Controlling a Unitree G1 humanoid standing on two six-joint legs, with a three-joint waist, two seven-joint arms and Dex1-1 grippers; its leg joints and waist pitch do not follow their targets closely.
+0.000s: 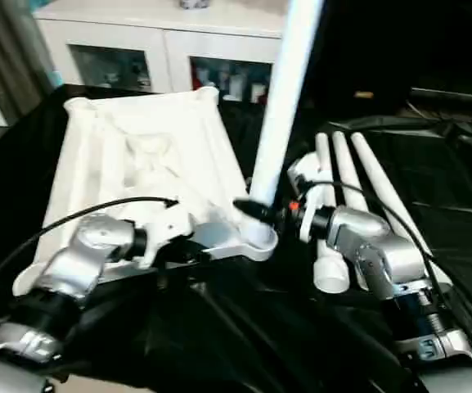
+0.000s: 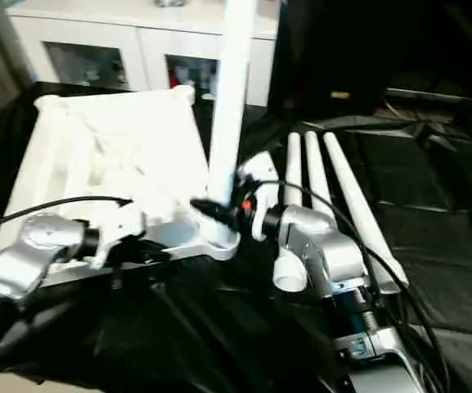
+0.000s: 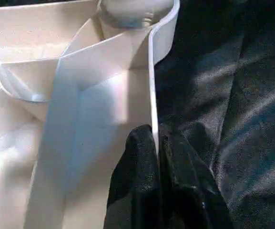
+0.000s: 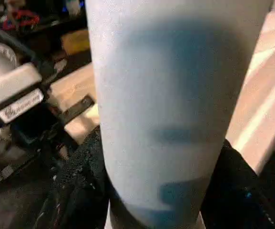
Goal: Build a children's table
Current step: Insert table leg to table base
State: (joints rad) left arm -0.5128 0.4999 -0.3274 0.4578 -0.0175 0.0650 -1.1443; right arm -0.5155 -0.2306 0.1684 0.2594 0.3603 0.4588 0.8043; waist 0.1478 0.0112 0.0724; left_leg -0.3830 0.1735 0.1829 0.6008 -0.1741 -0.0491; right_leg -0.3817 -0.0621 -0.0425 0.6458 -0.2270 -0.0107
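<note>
Left eye view: the children's table top point(image 1: 141, 143) lies upside down, rimmed underside up, on a black-covered worktop point(image 1: 465, 237), occupying the upper left and centre of the frame. One white leg point(image 1: 289, 98) stands nearly upright at the top's near right corner, slightly tilted, its upper end passing out of the frame's top edge. Its foot sits in the round corner socket point(image 1: 256, 237).

The right tool point(image 1: 256, 211) is clamped on this leg low down, just above the socket; the right wrist view shows a black finger point(image 4: 80, 191) on either side of the white shaft.

The left tool point(image 1: 203, 255) is closed on the rim of the table top, near the same corner. In the left wrist view, its two black fingers point(image 3: 137, 191) pinch the thin upright wall of the rim point(image 3: 152, 95), one each side.

Three further legs point(image 1: 358, 196) lie side by side on the worktop at centre right, beside the table top and partly behind the right forearm.

A white cabinet with glass doors point(image 1: 162, 49) stands beyond the worktop, at the upper left.
</note>
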